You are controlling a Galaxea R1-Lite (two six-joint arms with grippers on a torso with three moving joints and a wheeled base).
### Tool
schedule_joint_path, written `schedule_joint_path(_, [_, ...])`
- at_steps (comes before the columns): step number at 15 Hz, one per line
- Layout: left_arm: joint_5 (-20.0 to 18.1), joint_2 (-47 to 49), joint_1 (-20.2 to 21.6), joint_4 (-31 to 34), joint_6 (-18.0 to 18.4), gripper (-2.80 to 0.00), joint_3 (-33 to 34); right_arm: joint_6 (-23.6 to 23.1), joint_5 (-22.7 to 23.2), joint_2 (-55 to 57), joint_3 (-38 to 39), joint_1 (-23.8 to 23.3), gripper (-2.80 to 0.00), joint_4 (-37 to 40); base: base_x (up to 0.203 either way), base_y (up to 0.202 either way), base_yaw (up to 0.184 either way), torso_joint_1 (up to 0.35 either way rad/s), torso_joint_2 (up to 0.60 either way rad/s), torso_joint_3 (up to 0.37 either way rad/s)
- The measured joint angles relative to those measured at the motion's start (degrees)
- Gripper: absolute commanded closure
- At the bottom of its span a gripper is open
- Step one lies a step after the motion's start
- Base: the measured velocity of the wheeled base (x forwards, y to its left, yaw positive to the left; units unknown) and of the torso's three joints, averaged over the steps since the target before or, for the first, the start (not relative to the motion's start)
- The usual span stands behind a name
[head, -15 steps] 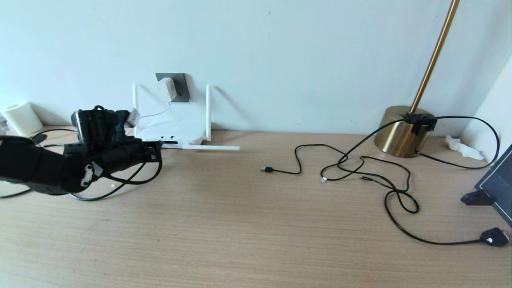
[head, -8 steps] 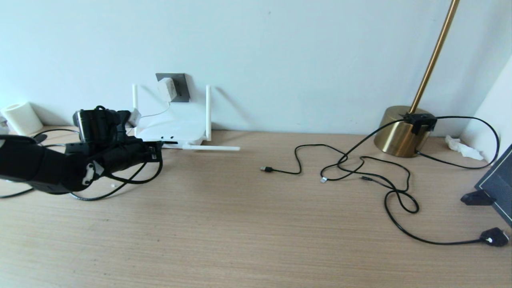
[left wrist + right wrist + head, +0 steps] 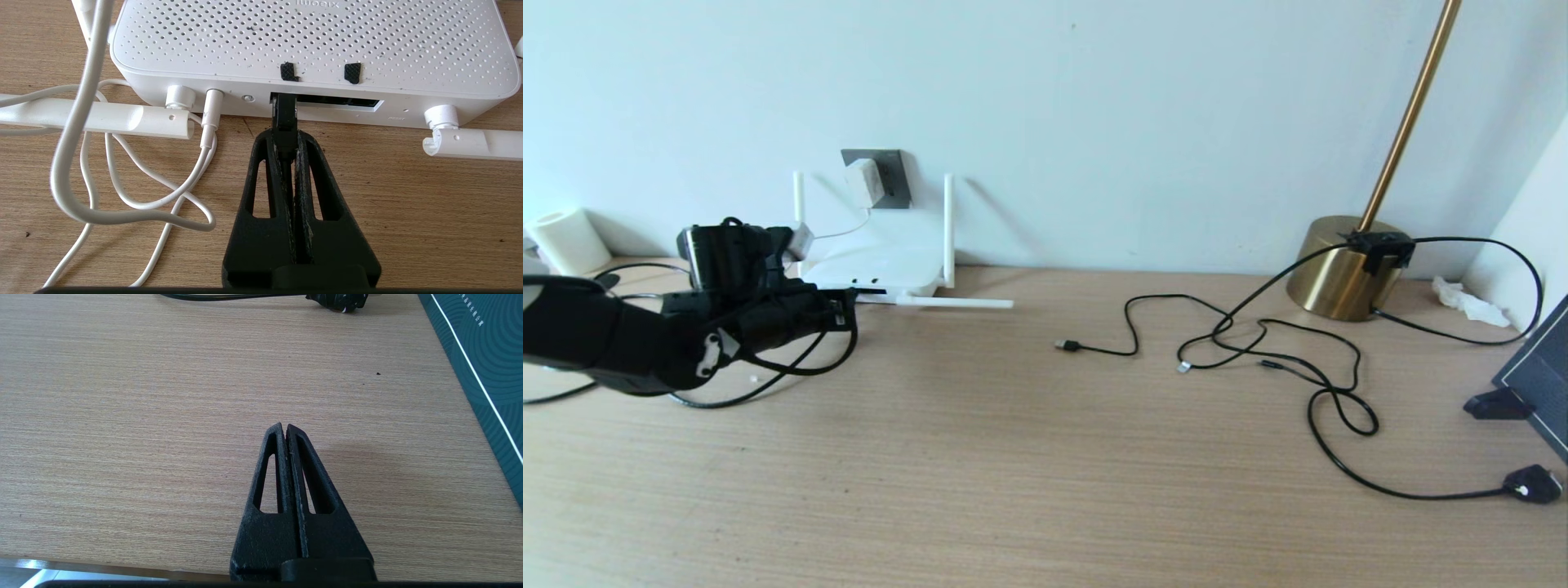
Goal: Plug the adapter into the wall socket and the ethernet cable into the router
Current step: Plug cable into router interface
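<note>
While the left gripper (image 3: 287, 136) pinches the ethernet cable (image 3: 284, 118) at the router (image 3: 310, 45), the right gripper's (image 3: 283, 427) fingers press together.

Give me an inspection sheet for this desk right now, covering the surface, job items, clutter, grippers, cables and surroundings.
Surface: wooden desk, bare in front.
Job's things: adapter sits in the wall socket; router lies by the wall; ethernet cable plug is at the router's port slot, seating not clear.
Clutter: paper roll, crumpled tissue.
Grippers: left gripper shut on the ethernet cable; right gripper shut, empty, over bare desk.
Cables: white cord looped beside the router; loose black cables tangled at right.
Surroundings: pale wall, brass lamp, dark panel.
</note>
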Motion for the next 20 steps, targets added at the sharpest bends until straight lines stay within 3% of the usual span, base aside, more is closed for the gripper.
schedule_joint_path(20, [0.05, -0.07, -0.21, 2.04, -0.07, 0.0, -2.47, -0.04, 0.0, 0.0, 0.0, 0.0, 0.0, 0.02, 0.0, 0.0, 0.0, 0.0, 0.0, 0.0])
